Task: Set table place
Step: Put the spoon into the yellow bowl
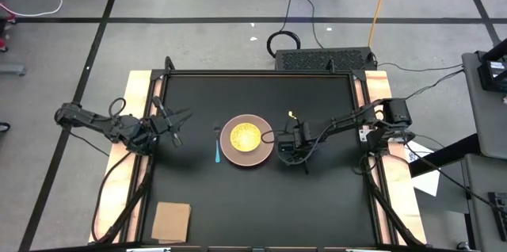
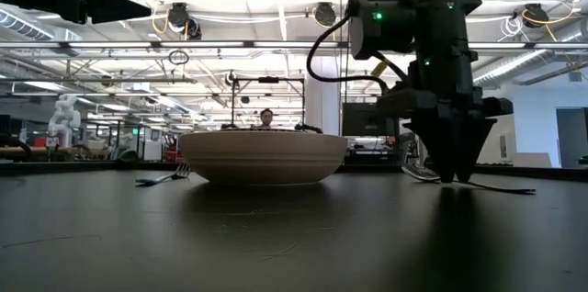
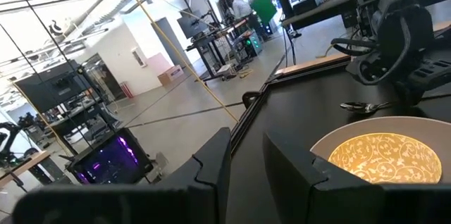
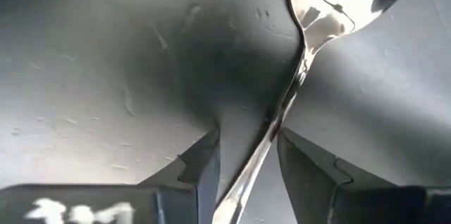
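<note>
A round pinkish-tan bowl (image 1: 264, 155) sits mid-table with a yellow pattern inside it. A thin light-blue utensil (image 1: 218, 153) lies flat on the table, left of the bowl. A silver spoon (image 4: 310, 34) lies on the table right of the bowl (image 2: 501, 187). My right gripper (image 4: 246, 160) points straight down with its tips at the tabletop. It is narrowly open, one finger on each side of the spoon's handle, and table shows on both sides of the handle. My left gripper (image 1: 181, 119) is open and empty, raised near the table's left edge.
A tan cardboard-like square (image 1: 171, 220) lies at the near left corner. A dark box (image 1: 325, 59) stands beyond the far edge. A small yellow bit (image 1: 291, 114) is part of the right gripper. A person (image 2: 266, 117) shows far off in the room.
</note>
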Robot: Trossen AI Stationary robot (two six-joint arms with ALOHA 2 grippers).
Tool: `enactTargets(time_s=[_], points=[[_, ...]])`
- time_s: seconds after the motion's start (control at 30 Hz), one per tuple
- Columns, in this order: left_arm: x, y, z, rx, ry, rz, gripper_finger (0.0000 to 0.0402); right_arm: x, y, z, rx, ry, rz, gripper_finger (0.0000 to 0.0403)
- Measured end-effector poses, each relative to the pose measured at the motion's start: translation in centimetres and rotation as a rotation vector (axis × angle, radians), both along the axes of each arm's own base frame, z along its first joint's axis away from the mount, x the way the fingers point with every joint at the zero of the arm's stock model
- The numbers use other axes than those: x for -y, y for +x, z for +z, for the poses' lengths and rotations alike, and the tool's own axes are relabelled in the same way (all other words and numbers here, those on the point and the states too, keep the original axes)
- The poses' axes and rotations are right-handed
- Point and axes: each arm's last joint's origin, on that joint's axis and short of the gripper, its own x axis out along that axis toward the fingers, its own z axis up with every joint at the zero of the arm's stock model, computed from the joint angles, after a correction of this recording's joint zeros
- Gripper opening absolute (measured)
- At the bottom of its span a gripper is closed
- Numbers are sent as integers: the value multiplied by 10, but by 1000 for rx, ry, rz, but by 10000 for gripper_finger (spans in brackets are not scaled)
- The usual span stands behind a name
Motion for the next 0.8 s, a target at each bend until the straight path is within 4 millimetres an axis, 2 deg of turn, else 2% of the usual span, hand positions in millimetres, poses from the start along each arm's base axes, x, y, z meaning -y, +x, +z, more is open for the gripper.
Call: enactTargets(time_s=[0.27,0.5,0.67,0.8], points=[[0,0,0,3,-8,0,90,4,3,-1,34,-4,-41,112],[0,0,-1,-9,-8,0,90,4,-9,-18,34,28,-104,95],[0,0,-2,-8,-13,0,90,4,-16,-27,25,58,-95,81],[0,0,-2,-11,-12,-6,90,4,-19,-27,2,65,-31,52]])
